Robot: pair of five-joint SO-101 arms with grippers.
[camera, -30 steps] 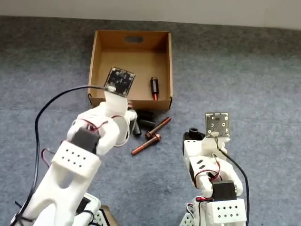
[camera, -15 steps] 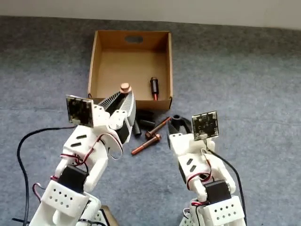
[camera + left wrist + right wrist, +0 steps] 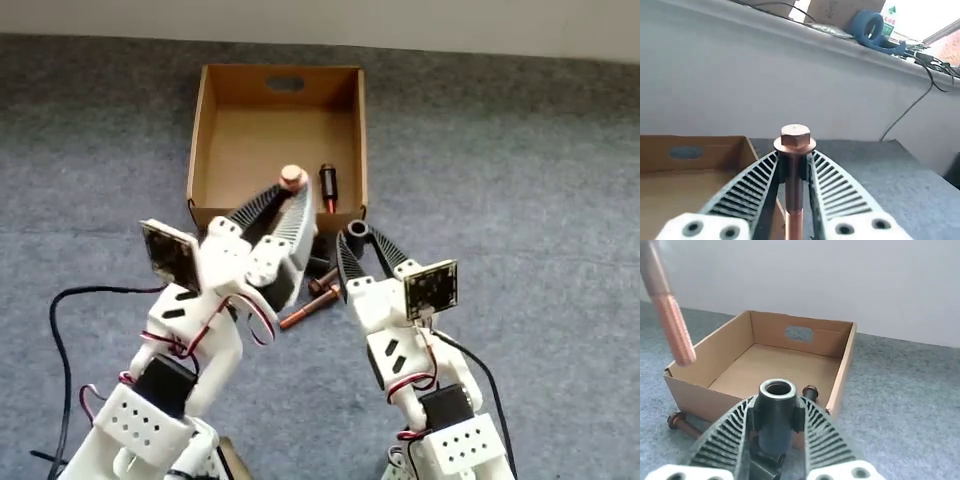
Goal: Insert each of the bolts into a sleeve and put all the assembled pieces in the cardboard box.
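Seen from above, the cardboard box (image 3: 200, 130) sits at the far middle of the grey table (image 3: 520, 200). One assembled piece (image 3: 328, 187) lies inside by its right wall. Just at the box's near wall, the left gripper (image 3: 291, 197) is closed on a copper bolt (image 3: 293, 178), held with its head uppermost. Just to the right, the right gripper (image 3: 356, 240) clamps a black sleeve (image 3: 356, 230). Two loose bolts (image 3: 312, 308) and some loose sleeves (image 3: 322, 265) lie on the table between the arms, partly hidden by the grippers.

At the left wrist, the left gripper (image 3: 795, 162) pinches the bolt (image 3: 795, 142) just under its flanged hexagonal head, with the shank running down between the fingers. The box (image 3: 715, 150) lies beyond.

At the right wrist, the right gripper (image 3: 776, 402) holds the sleeve (image 3: 776, 422) upright with its open bore facing up. The other arm's bolt (image 3: 672, 325) hangs tilted, threaded end down, apart from the sleeve. Beyond stands the box (image 3: 842, 370) with the assembled piece (image 3: 809, 390) inside. One loose bolt (image 3: 682, 424) lies outside its near wall.
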